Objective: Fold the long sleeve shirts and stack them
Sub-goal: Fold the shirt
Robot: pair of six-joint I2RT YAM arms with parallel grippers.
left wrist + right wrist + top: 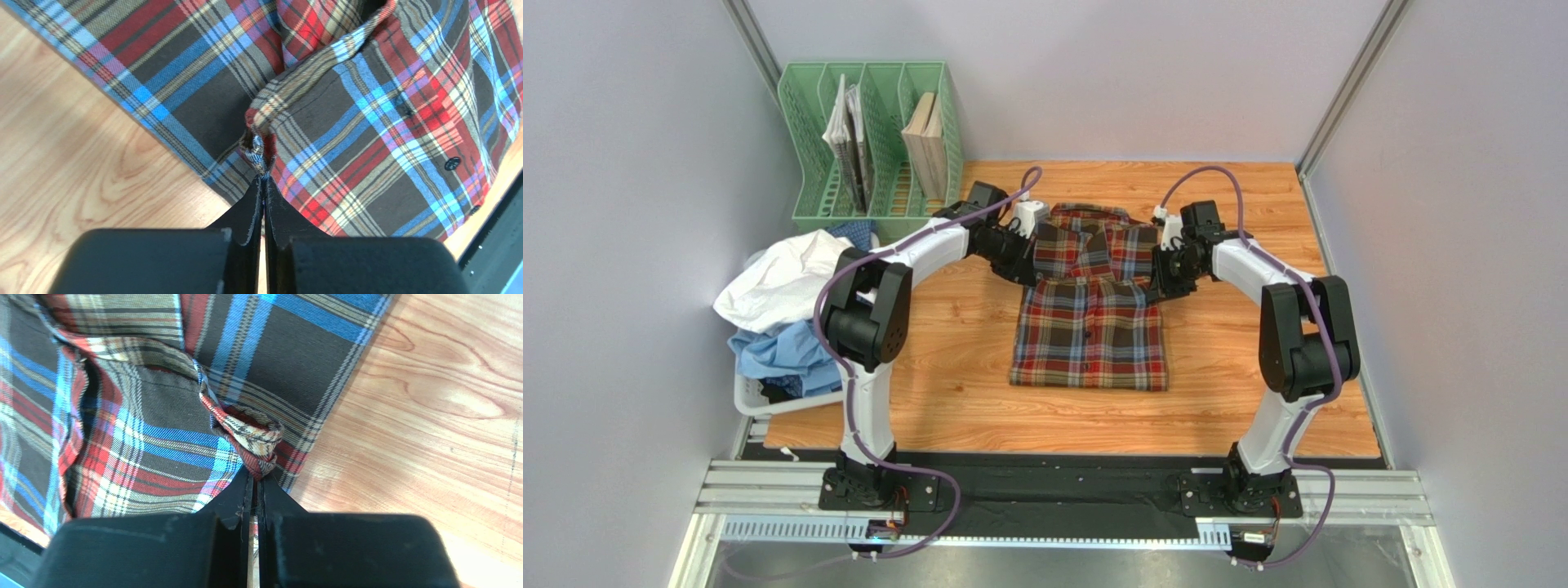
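White cloth, a crumpled long sleeve shirt [783, 279], lies heaped at the far left edge of the wooden table [1259, 368], and a light blue shirt [775, 353] is bunched under and in front of it, the two touching. Behind that pile, in the far left corner, stands a green slotted file rack [808, 184] with thin booklets [848, 137] upright in one compartment and a tan book [924, 145] leaning in another. The left arm reaches forward and inward from its base, and the left gripper [264, 179] sits at the left side of the tartan shirt [1093, 325]. In the left wrist view its jaws are pressed together on a small puckered fold of plaid cloth at the garment's edge, with bare wood to the left of the fabric. The tartan shirt itself lies flat in the middle of the table, button front up, collar towards the far side and hem towards the arm bases, its outline a tidy rectangle that narrows a little at the upper part between the two grippers. At its right side, the right gripper [253, 476] is likewise clamped on a rolled bunch of the plaid edge, jaws tight together around the cloth, with bare wood to the right of it.
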